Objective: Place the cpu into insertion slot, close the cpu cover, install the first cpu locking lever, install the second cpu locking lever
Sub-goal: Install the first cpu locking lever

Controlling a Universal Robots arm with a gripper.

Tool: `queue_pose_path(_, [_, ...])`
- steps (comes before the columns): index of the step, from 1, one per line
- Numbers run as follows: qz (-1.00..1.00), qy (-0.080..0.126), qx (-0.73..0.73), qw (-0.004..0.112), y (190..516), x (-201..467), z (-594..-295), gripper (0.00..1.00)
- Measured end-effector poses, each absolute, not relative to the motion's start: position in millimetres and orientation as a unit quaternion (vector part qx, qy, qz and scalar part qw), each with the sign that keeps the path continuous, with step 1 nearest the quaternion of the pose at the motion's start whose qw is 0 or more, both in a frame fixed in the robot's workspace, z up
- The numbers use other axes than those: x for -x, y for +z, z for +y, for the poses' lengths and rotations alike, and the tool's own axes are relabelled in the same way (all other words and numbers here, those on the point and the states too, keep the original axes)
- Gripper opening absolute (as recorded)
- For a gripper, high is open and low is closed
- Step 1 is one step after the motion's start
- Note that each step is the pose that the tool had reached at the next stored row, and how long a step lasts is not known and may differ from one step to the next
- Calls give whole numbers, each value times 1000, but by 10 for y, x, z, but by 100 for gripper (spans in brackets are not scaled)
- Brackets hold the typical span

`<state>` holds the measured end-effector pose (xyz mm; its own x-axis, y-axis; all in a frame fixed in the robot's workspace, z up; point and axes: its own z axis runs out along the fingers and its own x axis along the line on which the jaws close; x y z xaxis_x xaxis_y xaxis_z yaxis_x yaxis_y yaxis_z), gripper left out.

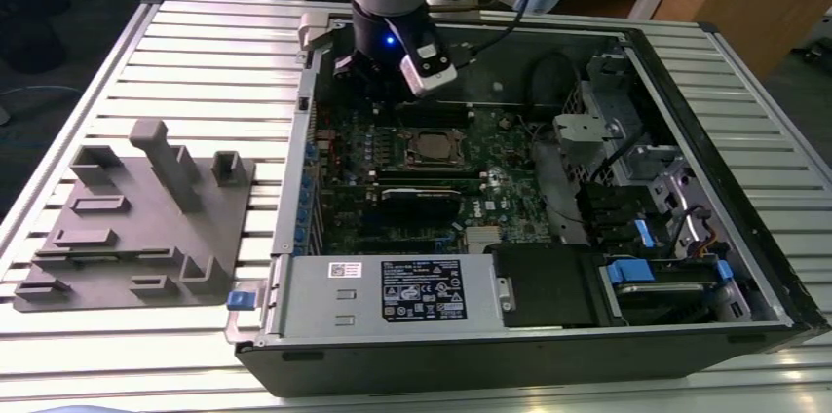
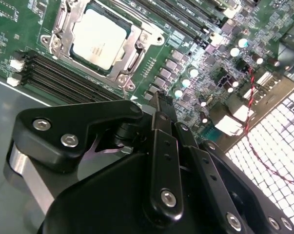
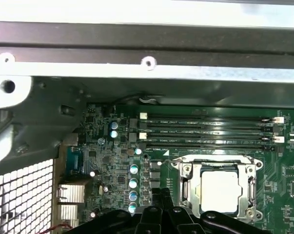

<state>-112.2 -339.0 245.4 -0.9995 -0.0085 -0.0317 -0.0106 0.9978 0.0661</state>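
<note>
The cpu [image 2: 98,36] lies flat in the insertion slot [image 1: 434,148], its dull silver top facing up; it also shows in the first wrist view [image 3: 220,187]. The cpu cover [image 2: 137,46] is down around it as a metal frame [image 3: 186,183]. Thin metal levers run low along the frame's sides; whether they are hooked I cannot tell. My gripper [image 1: 368,82] hovers over the green board beside the socket, toward the case's rear corner. Its black fingers [image 2: 159,105] are shut together with nothing between them, apart from the socket.
The open computer case [image 1: 728,189] lies on a slatted table. Long black memory slots [image 3: 205,131] run beside the socket. A power supply [image 1: 390,291] and drive bays with blue tabs [image 1: 650,267] sit nearer the front. A grey fixture plate [image 1: 136,218] lies at the exterior view's left.
</note>
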Motion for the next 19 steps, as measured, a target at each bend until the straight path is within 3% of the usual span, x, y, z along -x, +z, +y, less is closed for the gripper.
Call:
queue_pose_path(7, [998,52,4,16,2454,1159,-3390,11])
queue_pose_path(19, [998,52,4,16,2532,1159,-3390,11])
